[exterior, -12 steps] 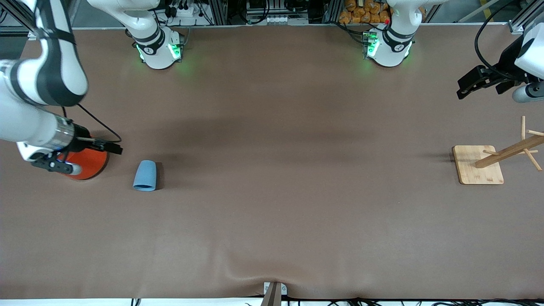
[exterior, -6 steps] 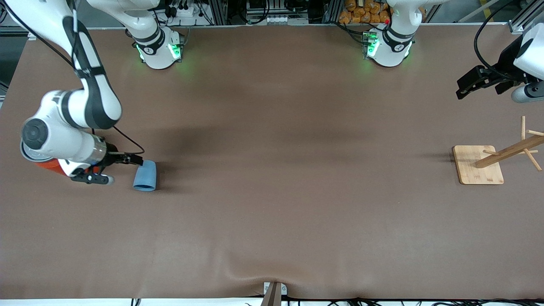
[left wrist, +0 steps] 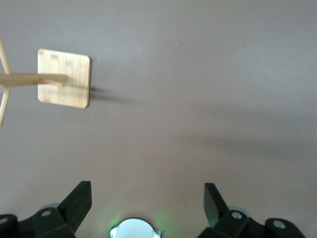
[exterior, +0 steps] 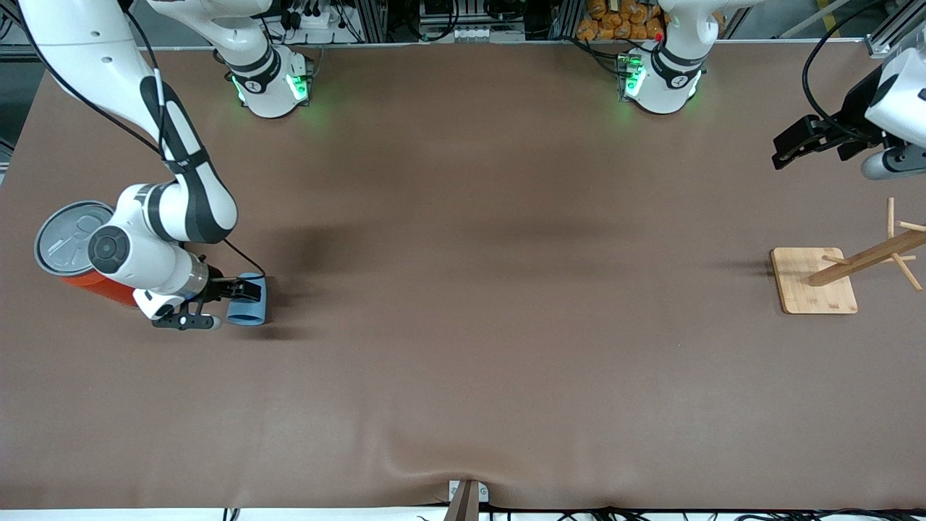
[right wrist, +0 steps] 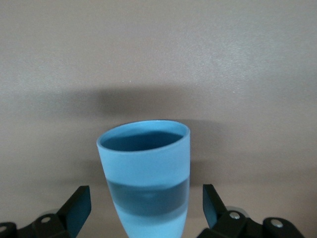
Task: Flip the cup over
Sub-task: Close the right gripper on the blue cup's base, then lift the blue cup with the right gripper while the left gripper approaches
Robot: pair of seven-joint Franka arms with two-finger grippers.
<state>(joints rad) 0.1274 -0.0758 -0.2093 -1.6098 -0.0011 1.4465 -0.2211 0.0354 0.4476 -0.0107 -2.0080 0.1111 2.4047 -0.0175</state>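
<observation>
The light-blue cup (exterior: 250,311) lies on its side on the brown table, at the right arm's end, with its mouth toward the front camera. My right gripper (exterior: 242,292) is low at the cup, reaching in from the orange can's side. In the right wrist view the cup (right wrist: 146,163) sits between the two open fingers (right wrist: 79,206), and a gap shows on each side. My left gripper (exterior: 787,147) hangs open and empty in the air over the left arm's end of the table; the left wrist view shows bare table and a white robot-arm base between its fingertips (left wrist: 147,198).
A large orange can (exterior: 92,284) with a grey lid stands right beside the right arm's wrist, at the table's edge. A wooden peg rack (exterior: 814,291) on a square base stands near the left gripper, and the rack (left wrist: 64,78) also shows in the left wrist view.
The right arm swung from over the orange can across to the cup and lowered, so its open fingers now flank the cup. The cup has not moved. The left arm barely shifted.
</observation>
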